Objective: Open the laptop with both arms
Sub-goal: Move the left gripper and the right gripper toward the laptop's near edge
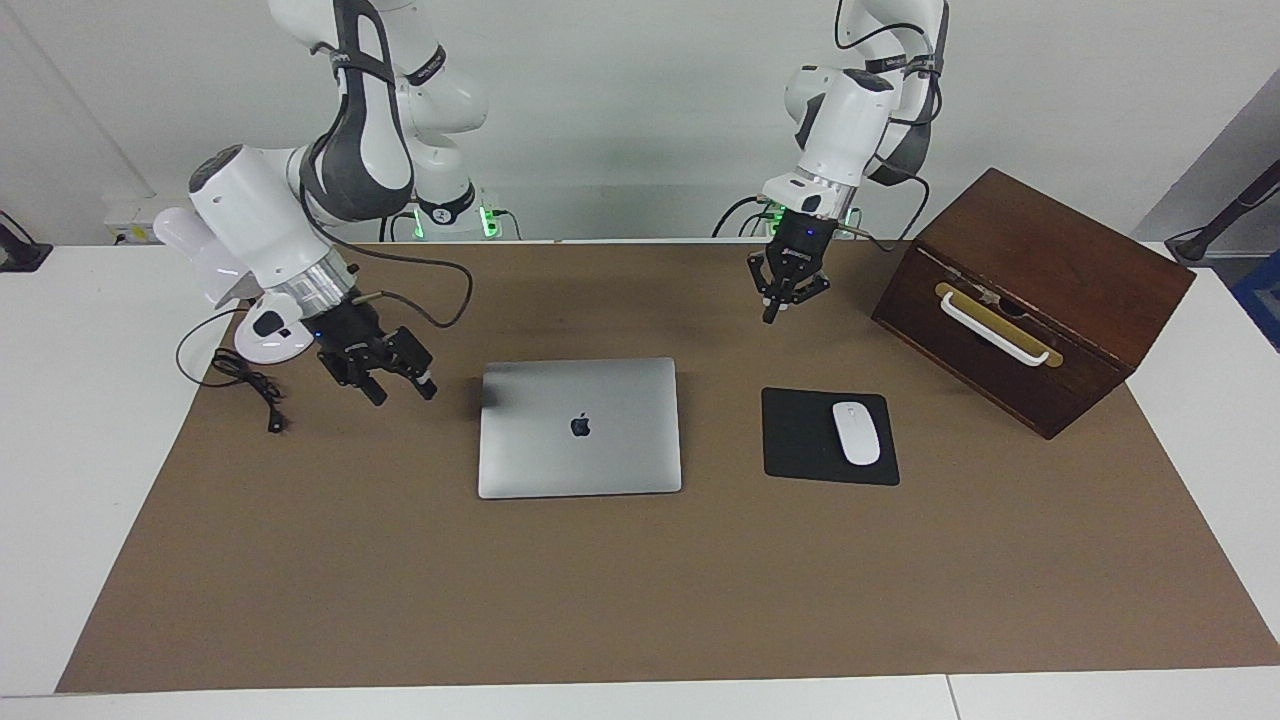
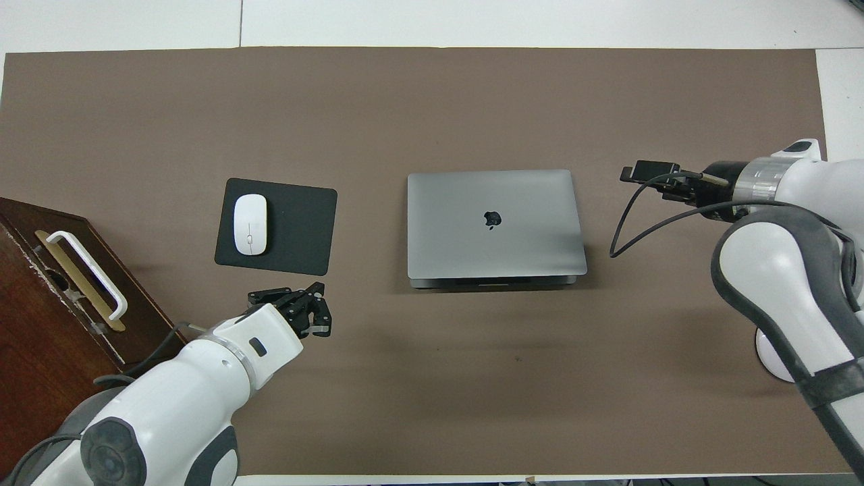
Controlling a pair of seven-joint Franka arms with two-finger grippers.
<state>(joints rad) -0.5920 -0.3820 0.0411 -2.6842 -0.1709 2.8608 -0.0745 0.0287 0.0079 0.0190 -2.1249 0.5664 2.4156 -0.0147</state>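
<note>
Resting laptop (image 1: 580,428): lid shut, flat on the brown mat (image 1: 640,600), mid-table.
Right gripper (image 1: 392,375): high over the mat beside the laptop, fingers apart, holding nothing.
Left gripper (image 1: 785,290): over the mat by the black mouse pad (image 1: 800,440); fingers shut, empty.
White mouse (image 1: 856,432): on the pad.

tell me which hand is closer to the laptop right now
Right. The right hand hangs just off the closed laptop at the right arm's end of the table. The left hand is up over the mat, between laptop and wooden box.
</note>
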